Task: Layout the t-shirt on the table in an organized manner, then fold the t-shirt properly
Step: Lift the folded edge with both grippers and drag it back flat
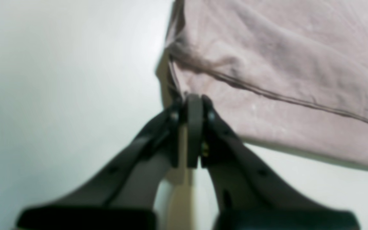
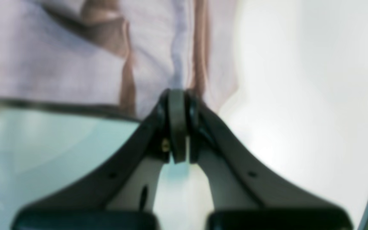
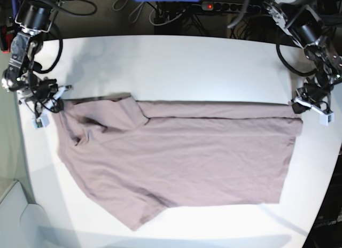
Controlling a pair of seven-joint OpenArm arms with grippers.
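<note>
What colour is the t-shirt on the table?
The soft cloth short-sleeved t-shirt is plain dusty mauve-pink, no print. The base view shows it best.

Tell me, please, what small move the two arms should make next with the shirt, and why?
Probably draw both corners toward the near table edge to complete the fold. The left gripper and the right gripper are each shut on an end of the t-shirt, whose far strip is already folded over.

base view: overhead, looking straight down, taking in the whole tabletop point(image 3: 176, 61), both arms at its side edges. left wrist view: low behind the left claw point(image 1: 194, 105), very near, blurred. right wrist view: likewise behind the right claw point(image 2: 177, 102). shared: t-shirt point(image 3: 181, 157) edges and tabletop.
</note>
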